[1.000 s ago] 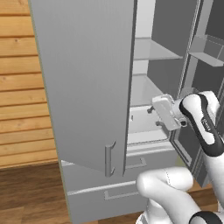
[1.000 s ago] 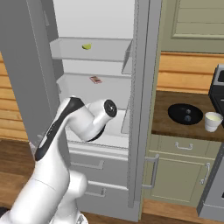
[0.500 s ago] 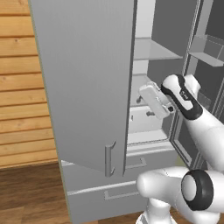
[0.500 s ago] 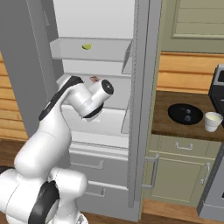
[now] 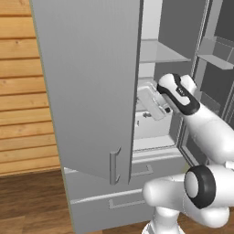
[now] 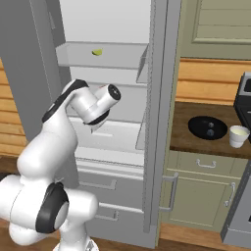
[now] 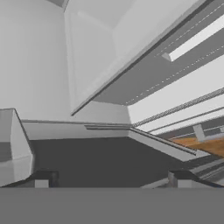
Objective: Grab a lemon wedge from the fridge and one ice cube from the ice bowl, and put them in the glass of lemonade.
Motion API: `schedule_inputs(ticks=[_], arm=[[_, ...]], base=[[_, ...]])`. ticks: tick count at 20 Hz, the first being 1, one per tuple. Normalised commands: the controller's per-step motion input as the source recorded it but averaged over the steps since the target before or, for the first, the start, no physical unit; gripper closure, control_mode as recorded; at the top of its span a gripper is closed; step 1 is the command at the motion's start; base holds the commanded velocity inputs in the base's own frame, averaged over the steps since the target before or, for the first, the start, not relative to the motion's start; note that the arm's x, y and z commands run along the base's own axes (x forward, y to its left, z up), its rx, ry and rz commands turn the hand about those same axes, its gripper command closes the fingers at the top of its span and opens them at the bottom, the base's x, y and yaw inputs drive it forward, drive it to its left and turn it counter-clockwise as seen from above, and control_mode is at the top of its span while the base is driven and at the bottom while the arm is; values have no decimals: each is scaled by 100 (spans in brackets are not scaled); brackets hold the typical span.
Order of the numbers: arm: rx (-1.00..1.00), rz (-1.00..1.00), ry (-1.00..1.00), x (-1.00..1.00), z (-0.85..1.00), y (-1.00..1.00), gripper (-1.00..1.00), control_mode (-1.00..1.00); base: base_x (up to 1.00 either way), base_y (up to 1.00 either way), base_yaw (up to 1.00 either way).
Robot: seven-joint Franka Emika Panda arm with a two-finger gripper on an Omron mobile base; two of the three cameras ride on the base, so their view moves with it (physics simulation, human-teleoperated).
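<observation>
The fridge [image 5: 91,91] stands with its doors swung open, white shelves showing inside. On the upper shelf lies the tiny yellow-green lemon wedge [image 6: 97,51]. My gripper [image 5: 142,115] is inside the fridge at the middle shelf level, well below the wedge. In the hand view my gripper [image 7: 112,179] is open with nothing between its fingertips [image 7: 43,179]. To the right, on the dark wooden counter [image 6: 196,142], sits the black ice bowl [image 6: 198,128] holding two ice cubes [image 6: 210,125]. Beside the bowl stands the glass of lemonade [image 6: 238,136].
The open left door [image 5: 82,137] with its bar handle hangs close to the arm's left. The right door's edge [image 6: 159,122] stands between fridge and counter. Two drawers [image 5: 119,196] lie below the shelves. A dark appliance [image 6: 244,93] sits at the counter's far right.
The arm has risen and swung the hand up and deeper into the fridge, from the lower shelf level to the middle one. The jaws stayed open.
</observation>
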Motion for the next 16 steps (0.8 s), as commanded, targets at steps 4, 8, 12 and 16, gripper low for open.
schedule_inputs(ticks=[4,8,12,16], arm=[[3,0,-23,0,0,69,-100,-100],[2,2,-24,-11,0,64,-100,-100],[1,2,-18,-31,2,61,-100,-100],[0,3,-15,-39,0,81,-100,-100]], base=[[0,0,0],[0,0,0],[0,0,0],[0,0,0]])
